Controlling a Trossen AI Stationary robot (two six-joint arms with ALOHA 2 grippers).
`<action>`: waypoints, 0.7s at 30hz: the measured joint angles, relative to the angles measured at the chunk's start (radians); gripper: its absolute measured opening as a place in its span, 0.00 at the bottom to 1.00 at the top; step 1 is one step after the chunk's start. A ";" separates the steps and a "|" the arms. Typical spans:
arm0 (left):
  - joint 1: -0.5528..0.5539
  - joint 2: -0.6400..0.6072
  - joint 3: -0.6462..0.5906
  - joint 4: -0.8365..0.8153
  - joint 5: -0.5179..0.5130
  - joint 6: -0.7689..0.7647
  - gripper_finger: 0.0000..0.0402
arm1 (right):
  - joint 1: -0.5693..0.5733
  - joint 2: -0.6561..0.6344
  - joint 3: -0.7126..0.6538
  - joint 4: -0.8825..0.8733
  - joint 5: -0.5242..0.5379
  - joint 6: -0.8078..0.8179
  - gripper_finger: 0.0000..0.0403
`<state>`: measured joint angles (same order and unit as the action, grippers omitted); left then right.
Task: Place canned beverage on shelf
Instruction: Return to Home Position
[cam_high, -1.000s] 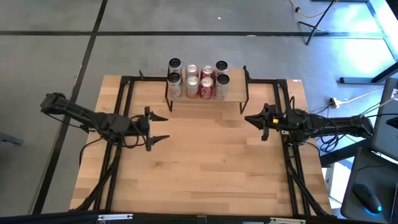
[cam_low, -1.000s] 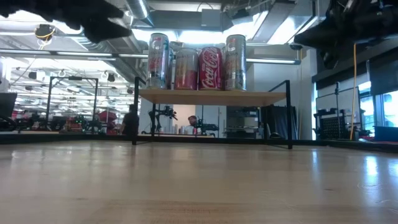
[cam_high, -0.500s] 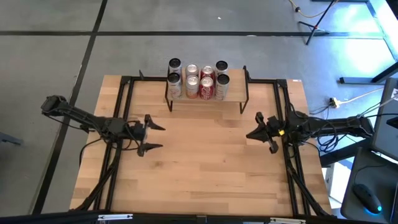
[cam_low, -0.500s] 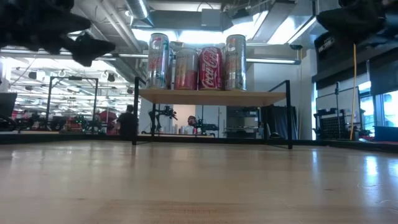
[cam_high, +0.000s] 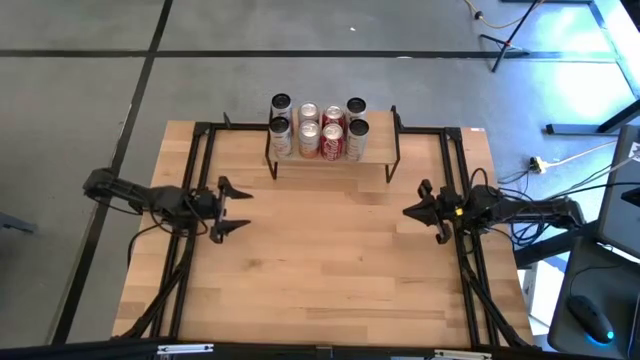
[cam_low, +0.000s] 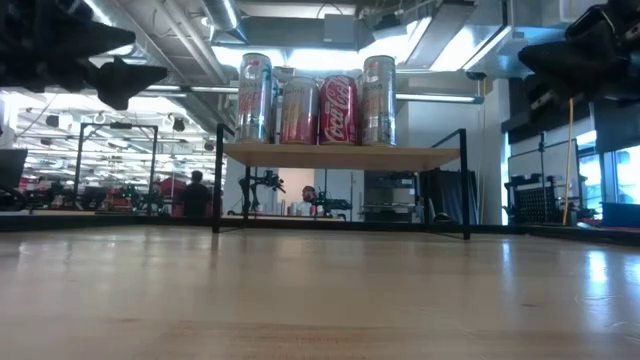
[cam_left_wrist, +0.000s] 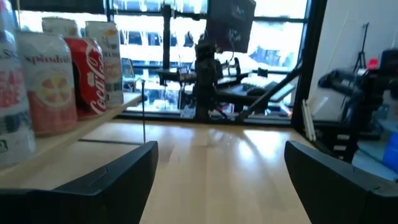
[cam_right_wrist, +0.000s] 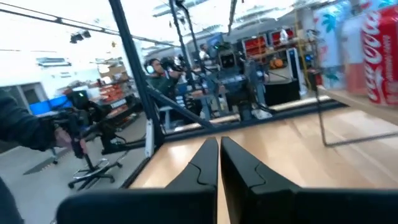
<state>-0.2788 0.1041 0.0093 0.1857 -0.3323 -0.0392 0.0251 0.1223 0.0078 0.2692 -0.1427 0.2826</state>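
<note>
As cans (cam_high: 318, 128) line the shelf (cam_high: 375, 152) at the back edge of the counter (cam_high: 320, 270), only parking both arms seems to remain. Left hand (cam_high: 238, 208) gapes wide, empty; right hand (cam_high: 410, 212) is pinched closed, empty.

**Surroundings: table, floor, background**

The wooden tabletop (cam_high: 320, 280) carries black frame rails (cam_high: 195, 150) along its left and right sides. Grey floor (cam_high: 80, 90) with dark seam lines surrounds it. To the right of the table are a yellow cable plug (cam_high: 537, 164) and a computer mouse (cam_high: 592, 318). In the low view, a person (cam_low: 195, 193) stands in the room behind.
</note>
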 joint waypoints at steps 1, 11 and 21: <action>0.000 -0.028 0.000 -0.015 0.001 -0.001 0.84 | 0.000 -0.025 0.000 -0.033 0.010 0.001 0.02; -0.003 -0.102 0.003 -0.140 0.001 -0.084 0.84 | 0.001 -0.120 0.000 -0.243 0.074 0.009 0.02; -0.003 -0.085 0.004 -0.143 0.012 -0.082 0.84 | 0.000 -0.103 0.001 -0.252 0.148 0.001 0.02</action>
<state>-0.2817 0.0193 0.0135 0.0429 -0.3201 -0.1215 0.0254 0.0196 0.0090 0.0170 0.0056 0.2840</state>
